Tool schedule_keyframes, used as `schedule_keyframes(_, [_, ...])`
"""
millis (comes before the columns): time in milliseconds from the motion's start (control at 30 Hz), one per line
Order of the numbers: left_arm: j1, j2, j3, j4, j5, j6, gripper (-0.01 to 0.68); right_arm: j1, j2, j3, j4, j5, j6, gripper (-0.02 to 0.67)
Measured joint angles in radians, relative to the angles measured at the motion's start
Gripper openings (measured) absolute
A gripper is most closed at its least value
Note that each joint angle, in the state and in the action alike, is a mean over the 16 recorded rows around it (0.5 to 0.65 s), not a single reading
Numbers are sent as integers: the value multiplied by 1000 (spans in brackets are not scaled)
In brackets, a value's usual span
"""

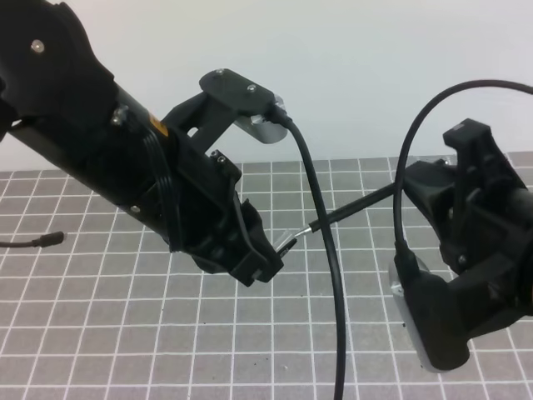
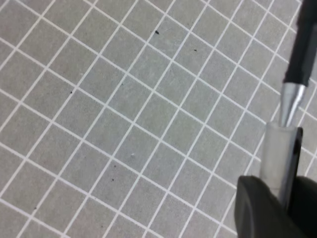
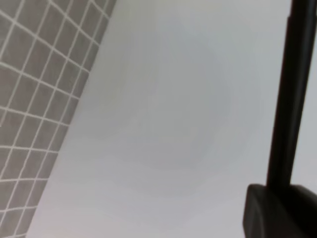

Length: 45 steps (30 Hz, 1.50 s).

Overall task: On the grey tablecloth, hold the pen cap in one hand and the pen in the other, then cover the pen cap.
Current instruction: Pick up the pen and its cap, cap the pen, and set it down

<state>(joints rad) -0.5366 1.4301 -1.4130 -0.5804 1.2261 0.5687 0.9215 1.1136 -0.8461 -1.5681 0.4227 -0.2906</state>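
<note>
The grey tablecloth covers the table. My left gripper hovers over its middle, shut on the pen cap. In the left wrist view the pen cap looks pale with a dark clip side, and it stands up from my fingers. My right gripper is shut on the rear of the pen, which slants down to the left. The pen's silvery tip enters the cap's open mouth. The pen's black shaft rises from my right fingers.
A loose black cable end lies on the cloth at the far left. A black camera cable hangs down across the middle, in front of the pen. A white wall stands behind the table.
</note>
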Motion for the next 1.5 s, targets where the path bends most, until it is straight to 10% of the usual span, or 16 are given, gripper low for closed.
schedule_keyframes(1500, [-97, -6, 1, 107, 44, -11, 81, 132, 23, 0, 64, -110, -129, -4])
